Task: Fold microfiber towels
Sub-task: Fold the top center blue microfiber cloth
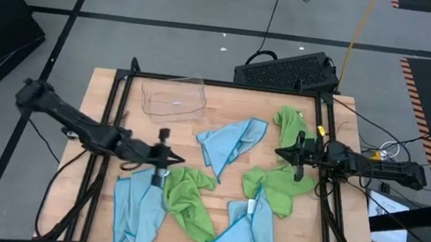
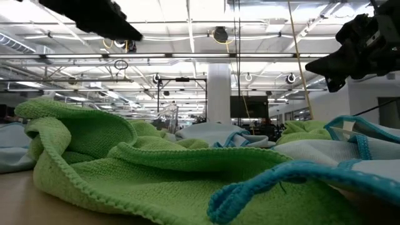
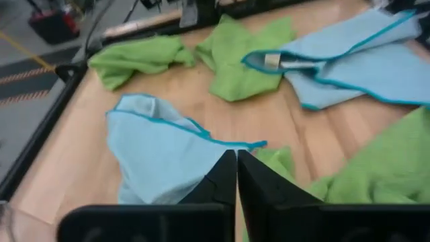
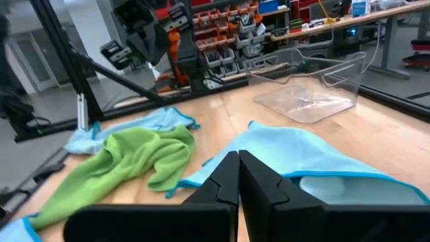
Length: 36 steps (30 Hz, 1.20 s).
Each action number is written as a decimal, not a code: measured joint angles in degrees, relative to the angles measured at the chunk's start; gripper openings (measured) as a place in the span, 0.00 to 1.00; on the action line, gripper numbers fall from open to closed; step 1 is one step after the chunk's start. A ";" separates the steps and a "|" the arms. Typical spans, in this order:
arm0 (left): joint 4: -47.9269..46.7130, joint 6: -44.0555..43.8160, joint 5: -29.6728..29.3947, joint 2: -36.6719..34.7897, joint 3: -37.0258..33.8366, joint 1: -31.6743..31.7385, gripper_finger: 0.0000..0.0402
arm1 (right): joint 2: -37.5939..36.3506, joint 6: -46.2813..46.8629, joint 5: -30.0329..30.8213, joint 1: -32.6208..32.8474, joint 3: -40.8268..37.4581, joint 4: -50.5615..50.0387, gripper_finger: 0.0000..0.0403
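While both dark two-finger grippers hang above the wooden table [image 1: 325,231] with fingers pressed together on nothing, six soft microfiber towels lie crumpled across it. The left gripper [image 1: 168,161] hovers near the front-left part, just above where a light blue towel [image 1: 137,206] at the front-left corner meets a lime green towel [image 1: 189,198] beside it. Another light blue towel [image 1: 232,142] lies at the table's middle, and a third [image 1: 250,229] lies at the front edge. The right gripper [image 1: 286,154] hangs near the right edge, between two lime green towels [image 1: 288,125] [image 1: 277,185]. A clear plastic tray [image 1: 173,98] sits empty near the back-left corner.
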 joint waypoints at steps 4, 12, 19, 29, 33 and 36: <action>3.69 -6.20 -10.07 8.88 3.19 -1.38 0.13 | 1.03 -0.38 0.22 0.00 0.00 0.12 0.00; 1.27 -8.47 -13.80 24.29 14.15 -5.00 0.29 | 3.12 -0.40 3.55 -0.02 0.00 0.45 0.00; 2.20 -14.50 -14.75 36.00 21.81 -6.87 0.44 | 4.79 -0.42 4.39 -0.02 0.00 0.63 0.00; 2.16 -17.87 -19.16 50.26 29.80 -6.73 0.52 | 5.33 -3.58 4.66 -0.02 0.00 2.90 0.00; 2.28 -19.22 -16.78 52.14 31.69 -5.33 0.53 | 5.33 -5.21 4.70 -0.07 0.00 3.45 0.00; 2.32 -20.79 -16.13 52.22 31.82 -4.27 0.53 | 5.33 -7.16 4.72 -0.07 0.00 3.44 0.00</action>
